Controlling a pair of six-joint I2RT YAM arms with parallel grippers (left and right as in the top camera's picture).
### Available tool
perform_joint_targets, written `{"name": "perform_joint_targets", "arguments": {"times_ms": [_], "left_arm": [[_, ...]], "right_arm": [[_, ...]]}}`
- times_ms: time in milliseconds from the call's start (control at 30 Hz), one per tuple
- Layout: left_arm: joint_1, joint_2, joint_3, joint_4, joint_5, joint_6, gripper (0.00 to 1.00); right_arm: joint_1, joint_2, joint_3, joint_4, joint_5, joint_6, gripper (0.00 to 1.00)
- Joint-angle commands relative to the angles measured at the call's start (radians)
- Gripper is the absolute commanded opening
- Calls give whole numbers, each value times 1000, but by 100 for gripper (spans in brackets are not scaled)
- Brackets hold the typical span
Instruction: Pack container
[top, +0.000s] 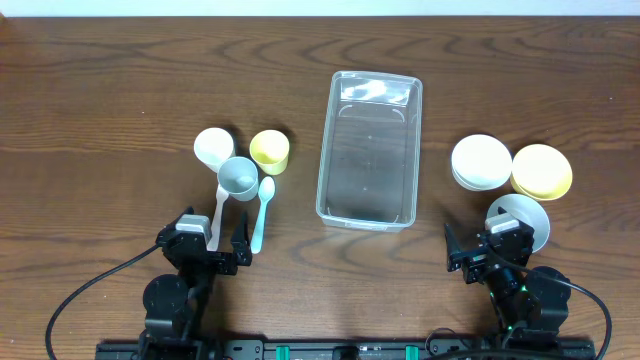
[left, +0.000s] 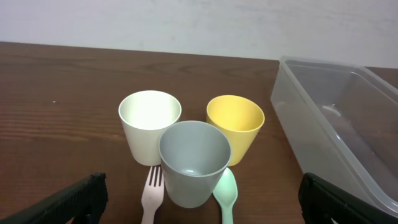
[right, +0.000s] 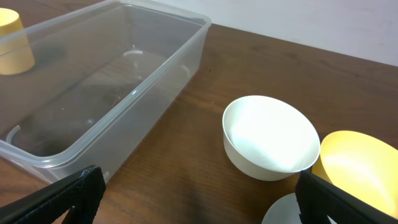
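We are viewing a brown wooden table (top: 100, 100) with both arms sitting at its near edge.

The container (top: 369, 150) is lying empty near the middle of the table, its long side running away from the arms. It is sitting between the cups on the left and the bowls on the right, touching neither group.

The left gripper (top: 212, 245) is hovering above the table with its jaws spread wide. In the left wrist view its dark fingers (left: 68, 202) are showing at the two lower corners and are gripping nothing. Ahead of it three cups are standing upright in a tight cluster: a white cup (top: 213, 147) and a yellow cup (top: 269, 151) at the back, a grey cup (top: 238, 178) in front. A pale fork (top: 219, 212) and a mint spoon (top: 263, 210) are lying flat on either side of the grey cup, handles pointing toward the gripper. The fork handle is lying well below the spread fingers.

The right gripper (top: 488, 248) is likewise released, its fingers (right: 56, 199) wide apart and holding nothing. A white bowl (top: 481, 162) and a yellow bowl (top: 541, 171) are sitting side by side beyond it, rims just touching or nearly so; we cannot tell which. A third pale bowl (top: 530, 215) is sitting nearer, partly hidden under the right arm.
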Motion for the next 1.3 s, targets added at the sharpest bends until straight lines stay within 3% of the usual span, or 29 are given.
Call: {"name": "perform_joint_targets", "arguments": {"times_ms": [0,333,567,800,967,1267], "left_arm": [[5,-6,-26,-6,10,8,98],[5,-6,-26,-6,10,8,98],[5,-6,-26,-6,11,8,98],[5,-6,-26,-6,10,8,98],[5,-6,-26,-6,10,8,98],[5,-6,-26,-6,11,8,98]], "right_arm": [[7,-6,-5,0,-8,-7,99],[7,-6,-5,0,-34,-5,99],[7,-6,-5,27,-312,191,99],[7,26,80,18,-270,342,99],[7,231,320,-73,-133,338,99],[-51,908,938,-454,47,161,99]]}}
